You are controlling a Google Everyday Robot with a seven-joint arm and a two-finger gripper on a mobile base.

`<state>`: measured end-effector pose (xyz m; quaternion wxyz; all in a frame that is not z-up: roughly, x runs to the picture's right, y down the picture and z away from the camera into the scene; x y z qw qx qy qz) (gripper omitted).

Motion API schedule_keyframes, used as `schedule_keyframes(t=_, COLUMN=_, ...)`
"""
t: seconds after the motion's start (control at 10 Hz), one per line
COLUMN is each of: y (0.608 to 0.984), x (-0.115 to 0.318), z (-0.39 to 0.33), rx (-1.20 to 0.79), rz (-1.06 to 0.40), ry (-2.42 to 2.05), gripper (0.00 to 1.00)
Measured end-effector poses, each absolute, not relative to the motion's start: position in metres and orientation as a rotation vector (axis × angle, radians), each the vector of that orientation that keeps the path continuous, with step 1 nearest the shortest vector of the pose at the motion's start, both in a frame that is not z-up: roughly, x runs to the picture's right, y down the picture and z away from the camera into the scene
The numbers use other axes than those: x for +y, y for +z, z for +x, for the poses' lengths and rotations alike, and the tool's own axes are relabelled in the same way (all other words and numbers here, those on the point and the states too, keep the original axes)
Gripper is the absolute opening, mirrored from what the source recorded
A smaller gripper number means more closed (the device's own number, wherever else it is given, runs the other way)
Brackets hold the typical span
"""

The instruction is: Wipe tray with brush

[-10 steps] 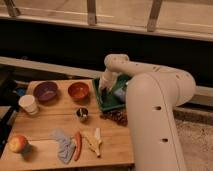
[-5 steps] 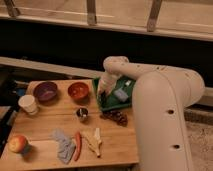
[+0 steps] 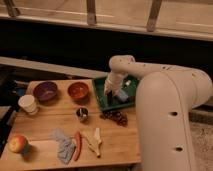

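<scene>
The dark green tray (image 3: 101, 97) sits at the back right of the wooden table. My white arm reaches over it from the right, and my gripper (image 3: 112, 90) hangs down inside the tray. A dark brush-like object (image 3: 121, 95) with a pale blue part stands in the tray just right of the gripper. The arm hides the tray's right side.
A round orange bowl (image 3: 79, 90) and a round purple bowl (image 3: 45, 91) stand left of the tray. A white cup (image 3: 28, 104), a small metal cup (image 3: 82, 114), dark grapes (image 3: 116, 117), a banana (image 3: 93, 141), a carrot (image 3: 77, 145), a grey cloth (image 3: 63, 144) and an apple (image 3: 18, 143) lie on the table (image 3: 45, 122).
The arm's wrist has shifted slightly right and up over the tray. The gripper stays inside the tray. The other objects have not moved.
</scene>
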<state>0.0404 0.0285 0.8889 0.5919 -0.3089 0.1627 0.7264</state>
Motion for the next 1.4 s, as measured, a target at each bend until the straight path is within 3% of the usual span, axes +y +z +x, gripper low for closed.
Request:
schedule_keyframes(t=0.6, y=0.923, x=0.006, z=0.011, rx=0.325, rz=-0.727, ry=1.684, gripper=0.00)
schedule_keyframes(t=1.4, y=0.860, x=0.036, z=0.023, rx=0.340, rz=-0.688, ry=1.670, gripper=0.00)
